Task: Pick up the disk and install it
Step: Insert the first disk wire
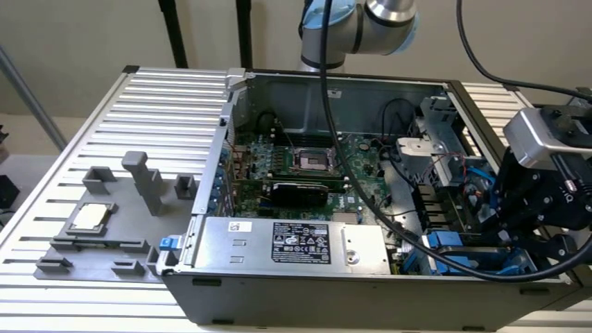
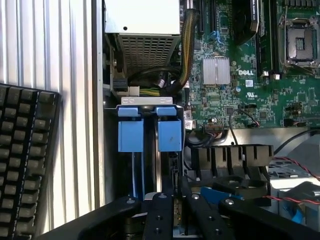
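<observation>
The disk [image 2: 169, 135] stands edge-on in the drive bay of the open computer case [image 1: 306, 291], its blue front toward the power supply. My gripper [image 2: 173, 197] is right behind it, its black fingers [image 2: 161, 205] close together on the disk's thin rear edge. Another blue-fronted carrier [image 2: 131, 135] sits in the slot beside it. In the exterior view my gripper [image 1: 507, 239] hangs over the blue carriers [image 1: 458, 251] at the case's near corner, on that view's right.
The power supply [image 1: 291, 246] and motherboard [image 1: 306, 163] fill the case, with cables [image 2: 187, 45] running near the bay. A grey fixture [image 1: 102, 243] holding a square silver chip [image 1: 91, 216] sits on the slatted table [image 1: 166, 104]. A black keyboard [image 2: 25, 165] lies beside the case.
</observation>
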You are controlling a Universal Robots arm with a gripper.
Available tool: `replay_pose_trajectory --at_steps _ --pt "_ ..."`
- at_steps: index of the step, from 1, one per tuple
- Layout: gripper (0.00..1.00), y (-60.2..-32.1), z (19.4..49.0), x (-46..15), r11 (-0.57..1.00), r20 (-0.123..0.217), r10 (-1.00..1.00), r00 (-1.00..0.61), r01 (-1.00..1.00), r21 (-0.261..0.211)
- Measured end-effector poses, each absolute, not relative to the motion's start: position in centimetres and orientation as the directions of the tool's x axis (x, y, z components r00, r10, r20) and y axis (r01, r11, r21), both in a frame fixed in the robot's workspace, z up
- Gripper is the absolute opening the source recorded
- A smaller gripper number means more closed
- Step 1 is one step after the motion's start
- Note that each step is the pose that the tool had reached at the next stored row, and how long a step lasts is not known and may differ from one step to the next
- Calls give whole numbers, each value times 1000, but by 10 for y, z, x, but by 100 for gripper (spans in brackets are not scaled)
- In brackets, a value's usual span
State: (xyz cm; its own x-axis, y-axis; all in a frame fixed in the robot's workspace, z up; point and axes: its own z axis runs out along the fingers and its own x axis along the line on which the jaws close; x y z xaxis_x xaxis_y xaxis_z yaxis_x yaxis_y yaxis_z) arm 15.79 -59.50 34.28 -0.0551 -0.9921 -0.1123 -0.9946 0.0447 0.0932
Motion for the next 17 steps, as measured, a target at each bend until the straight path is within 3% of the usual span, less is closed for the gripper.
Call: replay_pose_trajectory --at_steps 17 --pt "16 -588 343 157 79 -74 -994 -86 -993 94"
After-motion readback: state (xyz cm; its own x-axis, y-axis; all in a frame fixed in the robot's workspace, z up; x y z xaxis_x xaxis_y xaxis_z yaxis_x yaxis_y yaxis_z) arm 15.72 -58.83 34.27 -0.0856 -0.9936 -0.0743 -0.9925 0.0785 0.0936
